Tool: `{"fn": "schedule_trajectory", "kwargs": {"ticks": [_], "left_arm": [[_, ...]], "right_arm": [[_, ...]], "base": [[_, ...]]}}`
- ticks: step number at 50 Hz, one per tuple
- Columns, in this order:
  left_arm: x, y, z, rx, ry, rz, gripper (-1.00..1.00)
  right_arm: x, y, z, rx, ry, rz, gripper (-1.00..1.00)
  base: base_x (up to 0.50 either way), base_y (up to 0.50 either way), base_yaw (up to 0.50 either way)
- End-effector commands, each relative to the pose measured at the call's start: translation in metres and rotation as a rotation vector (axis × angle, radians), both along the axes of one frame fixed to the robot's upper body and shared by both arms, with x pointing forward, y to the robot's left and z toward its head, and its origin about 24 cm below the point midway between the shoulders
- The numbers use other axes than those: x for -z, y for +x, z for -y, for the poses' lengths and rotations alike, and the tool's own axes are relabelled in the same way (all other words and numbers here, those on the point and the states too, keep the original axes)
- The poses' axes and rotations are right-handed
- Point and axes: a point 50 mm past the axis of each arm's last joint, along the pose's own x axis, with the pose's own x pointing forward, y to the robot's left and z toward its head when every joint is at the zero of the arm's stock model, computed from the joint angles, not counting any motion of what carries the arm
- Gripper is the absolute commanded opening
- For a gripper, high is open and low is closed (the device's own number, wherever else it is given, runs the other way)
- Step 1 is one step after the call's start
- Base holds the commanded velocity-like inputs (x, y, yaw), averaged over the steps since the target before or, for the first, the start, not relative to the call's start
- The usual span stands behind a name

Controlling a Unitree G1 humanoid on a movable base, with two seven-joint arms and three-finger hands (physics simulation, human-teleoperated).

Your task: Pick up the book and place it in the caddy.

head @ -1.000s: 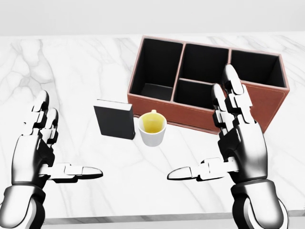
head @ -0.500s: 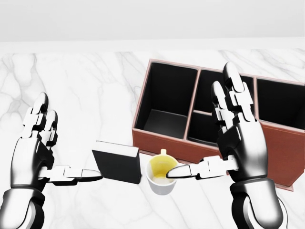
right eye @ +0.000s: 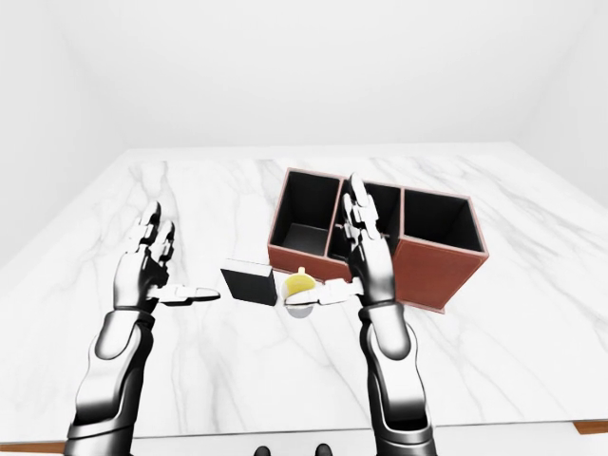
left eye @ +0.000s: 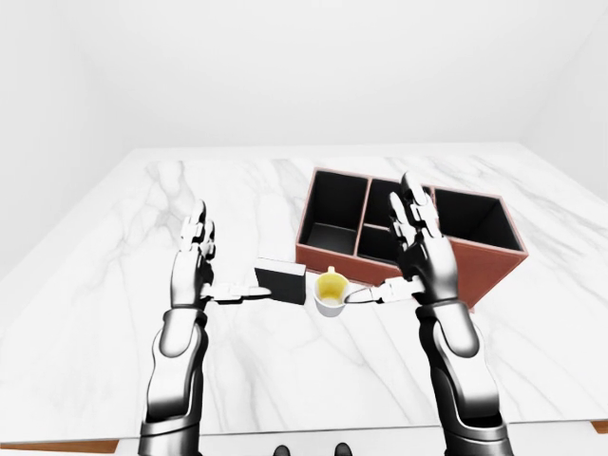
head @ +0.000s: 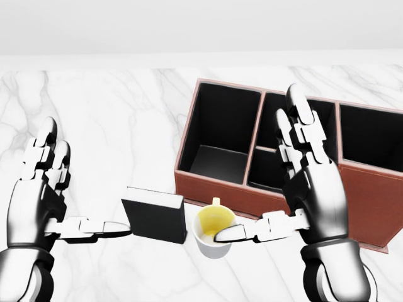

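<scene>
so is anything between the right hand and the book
Yes. The white cup stands on the table right of the book, directly between it and the open right hand, whose thumb reaches over the cup's rim. The left hand has a clear line.

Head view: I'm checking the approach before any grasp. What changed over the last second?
The camera moved in, so the book, mug and caddy slid lower and grew. The left hand has edged left; its thumb tip stays near the book's left edge. The right hand's thumb now overlaps the mug. Both hands remain open; nothing grasped; objects unmoved on the marble.
</scene>
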Motion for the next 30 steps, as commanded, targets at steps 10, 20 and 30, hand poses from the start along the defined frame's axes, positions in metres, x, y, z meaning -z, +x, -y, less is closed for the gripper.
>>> {"fn": "schedule_trajectory", "kwargs": {"ticks": [10,20,30], "left_arm": [[-0.009,-0.003,-0.003,-0.005,0.018,0.036,1.00],[-0.007,-0.005,-0.005,-0.011,0.019,0.029,1.00],[-0.004,-0.006,-0.007,-0.016,0.018,0.019,1.00]], "right_arm": [[-0.004,-0.010,-0.053,-0.097,-0.357,0.066,1.00],[0.001,0.003,-0.085,-0.147,-0.426,0.055,1.00],[0.018,0.015,-0.098,-0.172,-0.505,-0.012,1.00]], "base": [[0.00,0.00,0.00],[0.00,0.00,0.00],[0.00,0.00,0.00]]}}
